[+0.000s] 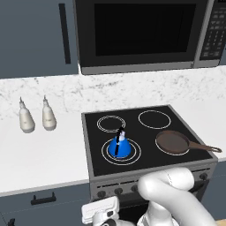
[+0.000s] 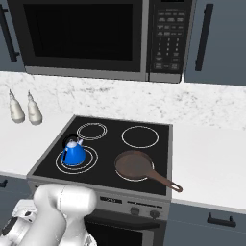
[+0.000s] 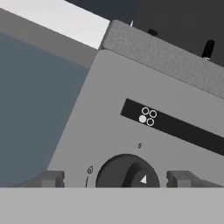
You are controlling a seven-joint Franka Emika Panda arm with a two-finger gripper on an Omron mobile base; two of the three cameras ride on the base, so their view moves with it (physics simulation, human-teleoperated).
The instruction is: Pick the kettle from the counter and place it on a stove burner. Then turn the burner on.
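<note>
The blue kettle (image 1: pixel 120 145) (image 2: pixel 74 153) stands upright on the large double-ring stove burner (image 1: pixel 132 155) (image 2: pixel 91 161) at the front left of the black glass. My gripper (image 3: pixel 116 178) is low in front of the stove's grey control panel. It is open, its two fingertips (image 3: pixel 52 178) straddling a dark round knob (image 3: pixel 127 173) with a small gap on each side. Above the knob, a small burner diagram (image 3: pixel 146 116) has its lower-left dot filled. The white counter (image 1: pixel 39 154) (image 3: pixel 70 19) lies left of the stove.
A brown frying pan (image 1: pixel 173 141) (image 2: pixel 134 165) sits on the front right burner, handle pointing right. Two beige-white bottles (image 1: pixel 26 117) (image 2: pixel 17 109) stand on the left counter. A microwave (image 1: pixel 137 35) hangs above the stove. More knobs (image 2: pixel 135 210) line the front panel.
</note>
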